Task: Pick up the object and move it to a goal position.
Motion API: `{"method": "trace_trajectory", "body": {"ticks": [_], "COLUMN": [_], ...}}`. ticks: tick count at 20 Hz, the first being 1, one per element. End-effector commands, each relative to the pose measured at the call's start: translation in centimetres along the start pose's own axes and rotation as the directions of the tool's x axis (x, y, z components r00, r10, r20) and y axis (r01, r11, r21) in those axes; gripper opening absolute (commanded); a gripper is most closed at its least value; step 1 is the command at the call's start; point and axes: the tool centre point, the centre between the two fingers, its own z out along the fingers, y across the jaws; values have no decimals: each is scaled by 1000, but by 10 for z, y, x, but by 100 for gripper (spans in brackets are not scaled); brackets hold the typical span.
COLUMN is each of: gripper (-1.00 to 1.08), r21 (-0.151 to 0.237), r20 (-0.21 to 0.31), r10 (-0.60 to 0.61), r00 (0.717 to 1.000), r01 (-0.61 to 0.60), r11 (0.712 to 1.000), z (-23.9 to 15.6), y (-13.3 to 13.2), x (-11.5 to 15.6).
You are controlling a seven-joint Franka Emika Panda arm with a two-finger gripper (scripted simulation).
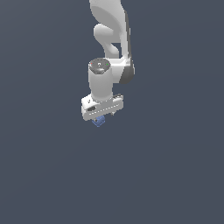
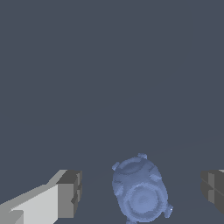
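You see the arm (image 1: 109,48) drop in from the upper edge of the exterior view, where its base end is cut off by the frame. Its white hand ends in the claw (image 1: 101,120), and from that camera the fingers are almost wholly hidden under the broad hand body, so you cannot judge their spread there. Most of the blue object (image 1: 99,122) peeks out directly beneath the hand.

Turn to the wrist view for the rest. Going left to right, you first meet one finger (image 2: 65,194) with its grey pad, its white shank running off the picture's edge. Next comes the blue object (image 2: 141,192), sitting between the two fingers, nearer the middle than either pad. Its faces carry round raised rings and small studs at the corners, rather rounded than sharp-edged, and its near end is clipped by the frame. Last is the other finger (image 2: 213,190), of which you get only the grey pad, cut off at the border.

The claw stands wide: there is clear gap on both sides of the object and neither pad touches it. Whether the object rests on the surface or not you cannot tell, since the dark grey ground (image 2: 109,65) is uniform and featureless all around.

No writing or markings can be read anywhere.
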Motion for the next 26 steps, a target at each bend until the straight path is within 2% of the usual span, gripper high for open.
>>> {"method": "trace_trajectory", "body": {"ticks": [1, 14, 21, 26], "gripper": [100, 100, 100, 100], "r21": [0, 0, 0, 0], "r20": [-1, -9, -11, -11], "r10": [-55, -290, -345, -350], "r00": [998, 957, 939, 937], "r01": [55, 290, 345, 350], "r11": [998, 957, 939, 937], "z": [6, 33, 39, 39], "y": [4, 16, 18, 19], "x": [-9, -50, -60, -61]}}
